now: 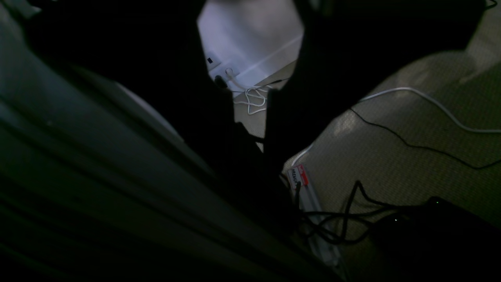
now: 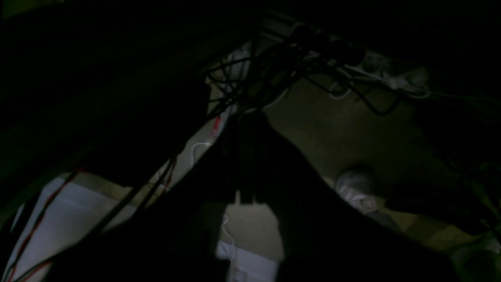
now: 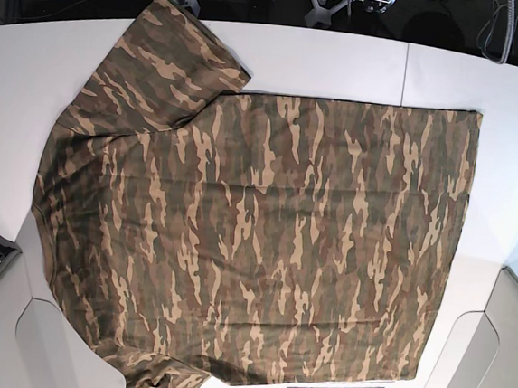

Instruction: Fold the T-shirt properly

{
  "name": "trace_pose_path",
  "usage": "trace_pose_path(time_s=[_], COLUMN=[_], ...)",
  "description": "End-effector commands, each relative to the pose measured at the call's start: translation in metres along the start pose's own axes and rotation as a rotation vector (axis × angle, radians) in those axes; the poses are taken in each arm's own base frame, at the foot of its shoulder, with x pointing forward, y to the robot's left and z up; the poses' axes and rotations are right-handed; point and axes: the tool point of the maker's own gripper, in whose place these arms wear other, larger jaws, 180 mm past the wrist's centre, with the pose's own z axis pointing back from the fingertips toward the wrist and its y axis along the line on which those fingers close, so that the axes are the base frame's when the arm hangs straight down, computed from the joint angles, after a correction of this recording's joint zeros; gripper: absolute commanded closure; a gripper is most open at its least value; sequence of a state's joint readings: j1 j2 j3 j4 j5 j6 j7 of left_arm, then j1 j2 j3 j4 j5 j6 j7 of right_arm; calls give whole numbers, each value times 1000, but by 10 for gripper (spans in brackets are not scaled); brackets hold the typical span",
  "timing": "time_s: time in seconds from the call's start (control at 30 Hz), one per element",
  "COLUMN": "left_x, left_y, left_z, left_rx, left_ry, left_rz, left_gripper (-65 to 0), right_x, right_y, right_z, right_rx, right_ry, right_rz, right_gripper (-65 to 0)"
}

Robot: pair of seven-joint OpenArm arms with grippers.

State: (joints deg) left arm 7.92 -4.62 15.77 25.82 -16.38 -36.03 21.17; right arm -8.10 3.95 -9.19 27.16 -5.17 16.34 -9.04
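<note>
The T-shirt (image 3: 255,239) lies spread flat on the white worktop (image 3: 343,65) — soft, light, limp, best pinched at hem corners or sleeve (image 3: 176,55). The right arm's jaws are shut on nothing; the left arm's are too dark to judge — I cannot tell.

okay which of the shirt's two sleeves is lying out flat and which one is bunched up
On the T-shirt, the sleeve at the top left of the base view lies spread flat on the white table. The sleeve at the bottom left is crumpled at the table's edge.
</note>
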Motion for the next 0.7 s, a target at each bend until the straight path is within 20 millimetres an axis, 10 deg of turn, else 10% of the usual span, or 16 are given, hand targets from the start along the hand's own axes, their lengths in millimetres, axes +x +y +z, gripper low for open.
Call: trace_pose_path(time_s=[0.0, 0.67], left_x=[-2, -46], left_y=[-10, -16], left_z=[-2, 29], left_rx=[-42, -63], left_ry=[-3, -115], left_rz=[-3, -16], left_gripper=[-155, -155], right_x=[2, -58], right_y=[0, 9], right_z=[1, 44], right_rx=[7, 162], right_ry=[-13, -61], right_rz=[1, -11], right_gripper=[-3, -2])
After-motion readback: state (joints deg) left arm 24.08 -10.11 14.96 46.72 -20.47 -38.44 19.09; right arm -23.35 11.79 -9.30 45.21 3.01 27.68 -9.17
